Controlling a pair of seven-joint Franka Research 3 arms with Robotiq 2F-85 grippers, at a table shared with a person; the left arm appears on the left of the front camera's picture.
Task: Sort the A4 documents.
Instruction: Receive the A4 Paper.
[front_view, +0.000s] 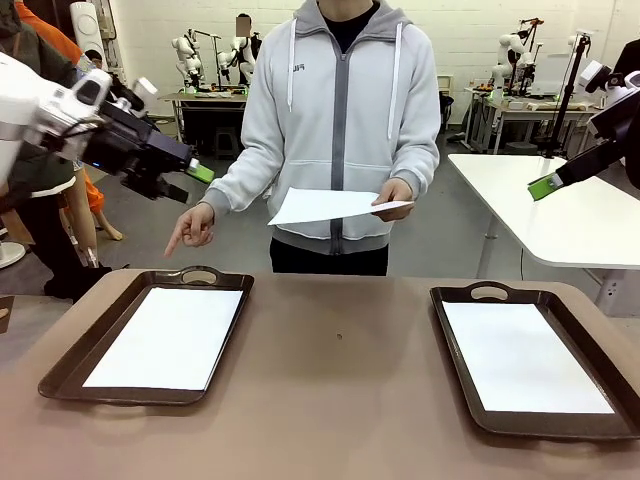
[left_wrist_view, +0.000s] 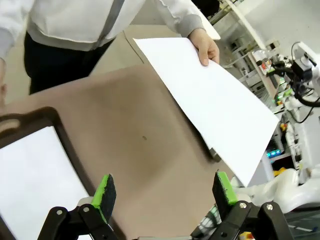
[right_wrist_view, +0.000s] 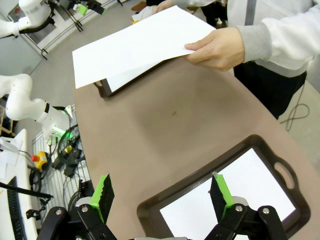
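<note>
A thin white A4 sheet (front_view: 335, 205) hangs level in the person's hand (front_view: 395, 195) above the brown desk's (front_view: 340, 380) far edge, offered for taking. Dark brown handled trays, left (front_view: 60, 375) and right (front_view: 455, 360), each hold a sheet already. The person's other hand (front_view: 190, 228) points toward the left one. My left tool (left_wrist_view: 165, 190) and right tool (right_wrist_view: 160, 192) gape empty; nothing blocks the reach.

White A4 documents (front_view: 168, 338): two in trays, one hand-held.
</note>
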